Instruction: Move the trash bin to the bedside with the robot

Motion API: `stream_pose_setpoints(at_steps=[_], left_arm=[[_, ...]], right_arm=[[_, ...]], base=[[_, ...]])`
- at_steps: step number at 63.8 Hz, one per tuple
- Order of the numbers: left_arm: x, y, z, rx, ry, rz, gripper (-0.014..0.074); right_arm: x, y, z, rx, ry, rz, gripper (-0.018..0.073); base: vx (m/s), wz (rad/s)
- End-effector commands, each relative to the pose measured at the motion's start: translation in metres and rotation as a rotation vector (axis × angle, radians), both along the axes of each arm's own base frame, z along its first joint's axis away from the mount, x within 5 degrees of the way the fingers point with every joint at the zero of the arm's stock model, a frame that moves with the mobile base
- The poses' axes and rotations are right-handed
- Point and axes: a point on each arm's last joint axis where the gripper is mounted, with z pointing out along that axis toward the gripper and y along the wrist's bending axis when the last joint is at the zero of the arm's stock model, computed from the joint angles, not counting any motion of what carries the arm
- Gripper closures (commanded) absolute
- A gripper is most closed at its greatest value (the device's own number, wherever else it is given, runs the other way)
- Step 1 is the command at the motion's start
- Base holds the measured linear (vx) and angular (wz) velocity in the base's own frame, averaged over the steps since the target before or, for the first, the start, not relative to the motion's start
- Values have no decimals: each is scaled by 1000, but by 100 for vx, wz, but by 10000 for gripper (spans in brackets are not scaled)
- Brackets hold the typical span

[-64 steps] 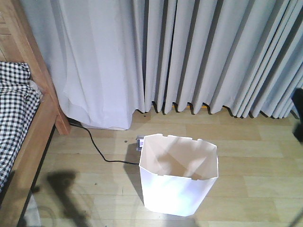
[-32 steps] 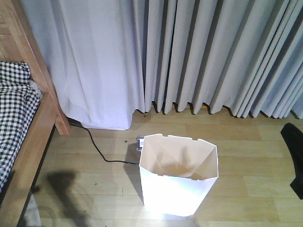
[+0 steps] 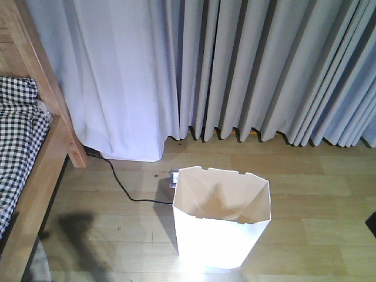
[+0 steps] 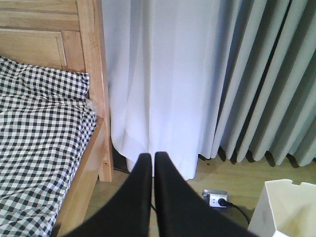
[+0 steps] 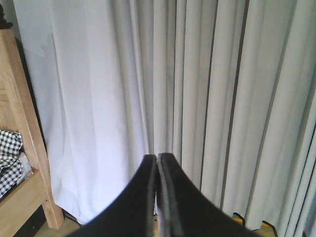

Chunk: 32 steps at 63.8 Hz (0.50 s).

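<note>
The white trash bin (image 3: 222,235) stands upright on the wooden floor in front of the curtains, its cream inside empty. Its rim corner (image 4: 289,205) shows at the lower right of the left wrist view. The bed, with a light wooden frame (image 3: 46,147) and checked bedding (image 3: 14,141), lies at the left, well apart from the bin. My left gripper (image 4: 152,156) is shut on nothing and points almost level at the curtains. Held higher, my right gripper (image 5: 158,156) is also shut on nothing and faces the curtains.
Grey curtains (image 3: 247,70) hang along the whole back. A floor socket (image 3: 174,176) with a black cable (image 3: 120,185) lies between bin and bed post; the socket (image 4: 216,199) also shows in the left wrist view. A dark bit of arm (image 3: 371,224) sits at the right edge.
The black arm at the right edge of the front view moved aside and has almost left the frame. The shadow inside the bin shifted. The bin itself has not moved.
</note>
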Motion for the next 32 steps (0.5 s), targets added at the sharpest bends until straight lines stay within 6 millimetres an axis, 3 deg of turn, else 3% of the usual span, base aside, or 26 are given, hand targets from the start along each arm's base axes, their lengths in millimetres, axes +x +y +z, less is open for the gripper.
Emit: stream_pose_setpoints(at_steps=[1, 14, 32], left_arm=[[1, 0, 5, 4, -77, -4, 603], [1, 0, 5, 4, -77, -4, 603], [1, 0, 5, 4, -77, -4, 603]], right_arm=[[1, -3, 12, 19, -52, -33, 568], [1, -4, 12, -22, -67, -46, 568], [-3, -19, 10, -77, -153, -213, 568]], base=[[0, 0], [0, 0], [0, 0]])
